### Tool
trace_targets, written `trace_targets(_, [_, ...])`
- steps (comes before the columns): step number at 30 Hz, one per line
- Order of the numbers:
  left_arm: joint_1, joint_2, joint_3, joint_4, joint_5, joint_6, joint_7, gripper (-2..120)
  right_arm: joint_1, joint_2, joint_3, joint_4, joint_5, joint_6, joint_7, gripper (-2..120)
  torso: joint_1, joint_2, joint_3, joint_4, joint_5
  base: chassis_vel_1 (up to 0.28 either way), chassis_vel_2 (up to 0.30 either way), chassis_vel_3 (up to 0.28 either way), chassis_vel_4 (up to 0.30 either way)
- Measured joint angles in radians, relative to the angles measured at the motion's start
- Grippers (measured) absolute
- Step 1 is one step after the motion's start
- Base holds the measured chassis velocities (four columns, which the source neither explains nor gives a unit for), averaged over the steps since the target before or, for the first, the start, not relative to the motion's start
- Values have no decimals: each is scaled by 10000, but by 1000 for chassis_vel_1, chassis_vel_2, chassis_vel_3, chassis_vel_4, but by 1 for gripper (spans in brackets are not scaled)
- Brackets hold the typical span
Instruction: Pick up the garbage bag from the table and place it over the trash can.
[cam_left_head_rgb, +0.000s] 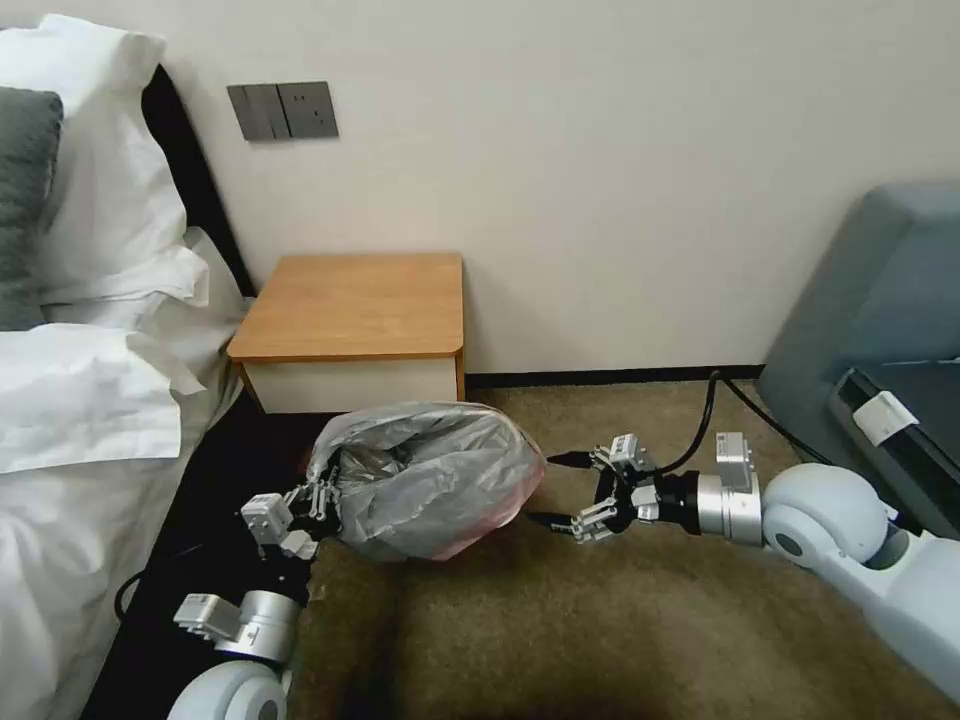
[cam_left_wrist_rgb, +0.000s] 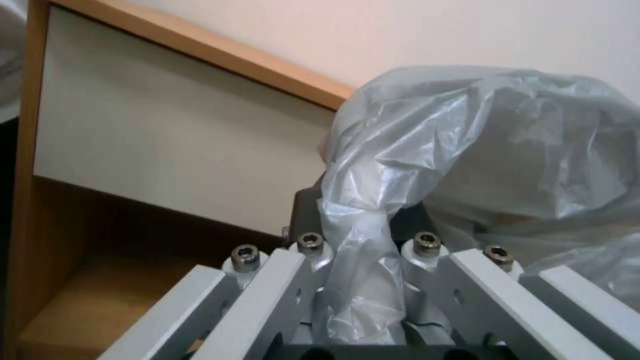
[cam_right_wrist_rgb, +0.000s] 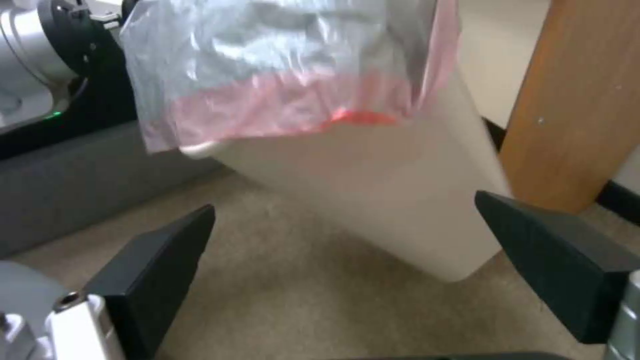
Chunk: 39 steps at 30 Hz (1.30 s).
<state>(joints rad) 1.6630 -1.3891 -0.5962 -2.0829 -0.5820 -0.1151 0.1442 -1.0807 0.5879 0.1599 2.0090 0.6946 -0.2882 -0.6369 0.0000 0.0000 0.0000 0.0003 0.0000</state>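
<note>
Brown carpet (cam_left_head_rgb: 620, 640) covers the floor of this bedroom, with a white bed (cam_left_head_rgb: 70, 430) on the robot's left and a pale wall behind.

Low beside the bed, the left gripper (cam_left_head_rgb: 322, 497) is closed on a gathered fold of the garbage bag (cam_left_head_rgb: 430, 480); in the left wrist view the thin plastic (cam_left_wrist_rgb: 363, 270) runs down between its two fingers and is pinched there. From this grip the bag spreads out as a puffed grey dome with a pinkish-red edge along its lower side. It lies over the top of the trash can (cam_right_wrist_rgb: 393, 200), whose cream body shows under the bag's pink band (cam_right_wrist_rgb: 287, 110) in the right wrist view. The can is tilted well over just in front of the nightstand (cam_left_head_rgb: 355, 305), whose wood top is bare.

On the other side of the bag, the right gripper (cam_left_head_rgb: 557, 490) hovers just beside it, its dark fingers (cam_right_wrist_rgb: 160, 250) spread wide and holding nothing.

The step in hand seems to be seating the bag around the rim. To do it well, I think the right gripper should take the pink edge on its side and pull it down and outward, while the left keeps light tension, so that the thin film does not tear or slip off the rim. The can looks light, so a strong pull could tip it further.
</note>
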Motion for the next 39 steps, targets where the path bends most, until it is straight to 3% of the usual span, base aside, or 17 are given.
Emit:
trace_targets(4, [-70,-21,37,0,46,34,-278,8,-1403,199,1100,470,249,35,294,100,0,0,0,-3,-1,0,0,0,0])
trace_targets(7, [-128,-17,36,0,39,67,-474,8,-2715,487,1671,1036,1039,78,1212,100,0,1,-1,-6,-2,0,0,0,0])
trace_targets(8, [-128,-17,36,0,39,67,-474,8,-2715,487,1671,1036,1039,78,1212,100,0,1,-1,-6,-2,0,0,0,0])
trace_targets(11, [-181,-31,56,-58,-70,146,-710,8,-3582,1262,1530,1632,2899,-325,2956,100,0,0,0,-2,-2,0,0,0,0])
trace_targets(18, [-213,-4,119,-247,-243,347,-793,8,-3900,2710,935,1570,4846,-1026,4593,100,0,0,-1,-3,-2,0,0,0,0])
trace_targets(24, [-216,10,187,-291,-266,405,-794,8,-3332,3407,281,1068,5331,-1174,4905,100,1,0,-1,-2,-1,0,0,0,0])
trace_targets(34, [-257,17,196,-292,-255,483,-784,8,-2222,3775,-780,845,5291,-1145,5019,100,0,0,0,-2,-1,0,0,0,0])
trace_targets(39, [-269,29,172,-292,-259,512,-763,8,-1918,3830,-1087,690,4988,-1150,4878,89,0,1,0,-2,0,0,0,0,0])
